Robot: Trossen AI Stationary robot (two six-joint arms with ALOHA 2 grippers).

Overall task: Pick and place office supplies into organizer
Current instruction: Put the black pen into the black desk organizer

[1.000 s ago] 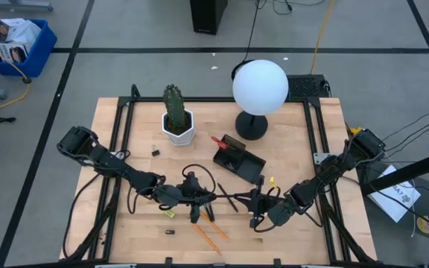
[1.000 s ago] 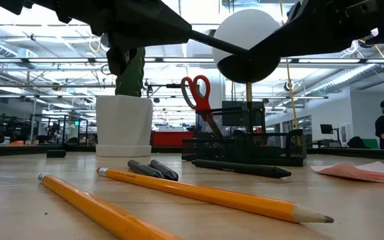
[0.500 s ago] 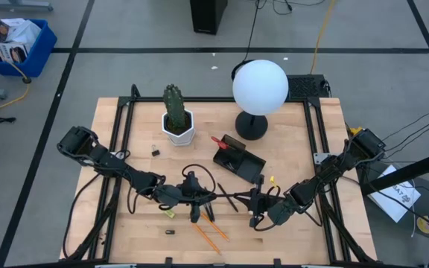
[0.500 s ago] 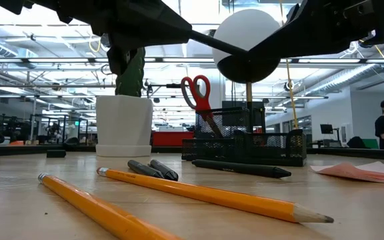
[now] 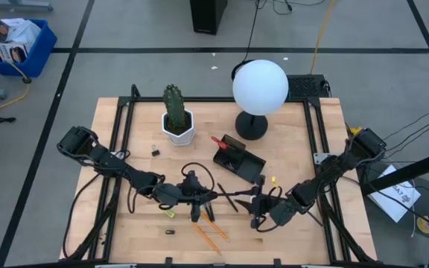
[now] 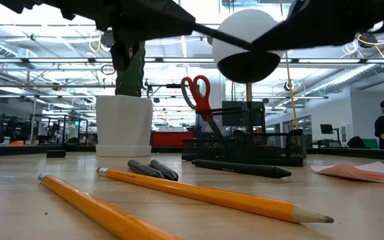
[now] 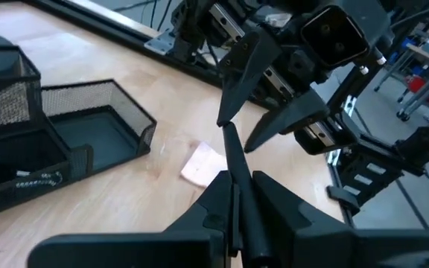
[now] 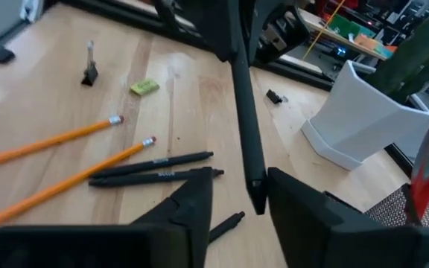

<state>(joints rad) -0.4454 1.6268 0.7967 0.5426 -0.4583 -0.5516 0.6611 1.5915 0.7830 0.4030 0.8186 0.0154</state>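
Step in hand: pen passed between arms, lower middle of the high view.

- Left gripper [image 7: 233, 186]: clenched on a black pen [image 8: 244, 126], gripping near one end. The rest of the pen sticks out level above the table toward the other arm.
- Right gripper [image 8: 238, 186]: fingers spread, free end of the pen lying between them. A gap shows on one side only, so probably contact on the other, though the angle is poor.
- Organizer [image 5: 238, 160]: centre of the high view, just up and left of the right gripper. Scissors [image 6: 197, 93] stand in it.
- Loose on the table: two pencils [image 5: 211, 234], three more pens [image 8: 155, 167], a pink note pad [image 7: 202, 164].

Handling, judged:
- The pen is light, stiff, thin and smooth, so it is likely to pivot or slide in a narrow pinch.
- Best hold is square across the barrel, well in from the tip.
- It should be tipped upright before going down into a tall compartment.
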